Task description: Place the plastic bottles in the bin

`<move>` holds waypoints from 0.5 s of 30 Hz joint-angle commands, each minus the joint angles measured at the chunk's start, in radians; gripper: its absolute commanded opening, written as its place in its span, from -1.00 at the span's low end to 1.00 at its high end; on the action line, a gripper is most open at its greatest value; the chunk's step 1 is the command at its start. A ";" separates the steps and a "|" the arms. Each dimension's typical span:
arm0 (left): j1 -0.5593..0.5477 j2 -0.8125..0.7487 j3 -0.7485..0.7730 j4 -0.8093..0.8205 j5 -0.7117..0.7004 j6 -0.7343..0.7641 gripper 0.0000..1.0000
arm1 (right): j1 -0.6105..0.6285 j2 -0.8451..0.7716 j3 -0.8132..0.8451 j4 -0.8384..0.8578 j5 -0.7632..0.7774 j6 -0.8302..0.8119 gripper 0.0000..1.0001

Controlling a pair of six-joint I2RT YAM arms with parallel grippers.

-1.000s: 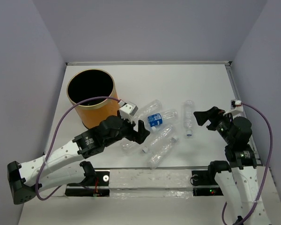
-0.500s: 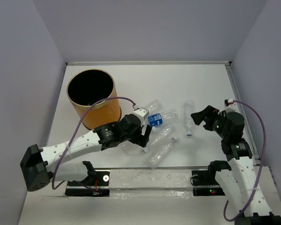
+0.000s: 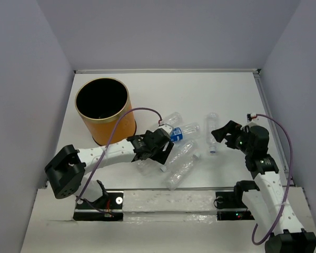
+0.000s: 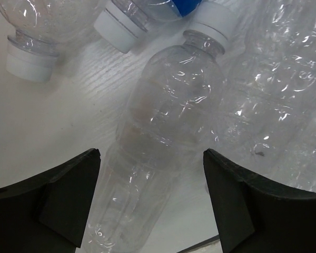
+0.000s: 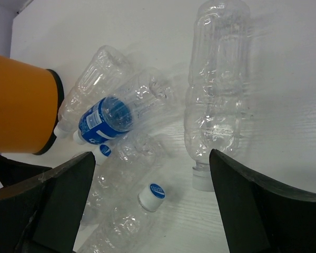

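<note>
Left gripper (image 4: 151,158): jaws stood wide, clear bottle (image 4: 168,121) lying between them, ungripped. Right gripper (image 5: 152,155): jaws stood wide, empty, second bottle (image 5: 216,95) ahead.

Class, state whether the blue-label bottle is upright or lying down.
Lying down: the blue-label bottle rests lengthwise on its side, not on its base.

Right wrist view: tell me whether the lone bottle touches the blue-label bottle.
Apart. The right wrist view shows a strip of table between the lone bottle and the blue-label bottle.

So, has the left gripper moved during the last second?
Yes. The left gripper has moved down, closer to the table, and is now over the plastic bottles.
</note>
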State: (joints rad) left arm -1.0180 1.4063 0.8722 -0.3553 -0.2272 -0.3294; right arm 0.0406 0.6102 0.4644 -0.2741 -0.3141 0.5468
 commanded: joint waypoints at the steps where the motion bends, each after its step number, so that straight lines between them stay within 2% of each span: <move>1: 0.022 0.028 0.040 0.015 -0.041 0.027 0.74 | -0.004 0.037 -0.012 0.099 0.024 0.004 0.88; 5: 0.038 0.072 0.053 0.013 -0.041 0.021 0.65 | 0.005 0.182 0.016 0.141 0.148 -0.028 0.90; 6: 0.039 0.080 0.056 0.013 -0.037 0.021 0.64 | 0.005 0.263 0.051 0.147 0.183 -0.037 0.94; 10: 0.041 0.118 0.065 0.013 -0.032 0.027 0.62 | 0.005 0.458 0.126 0.200 0.168 -0.068 0.99; 15: 0.042 0.151 0.068 0.003 -0.024 0.027 0.46 | 0.015 0.643 0.206 0.254 0.152 -0.084 0.99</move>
State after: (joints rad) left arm -0.9798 1.5238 0.9241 -0.3286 -0.2474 -0.3141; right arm 0.0456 1.1698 0.5842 -0.1295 -0.1799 0.4988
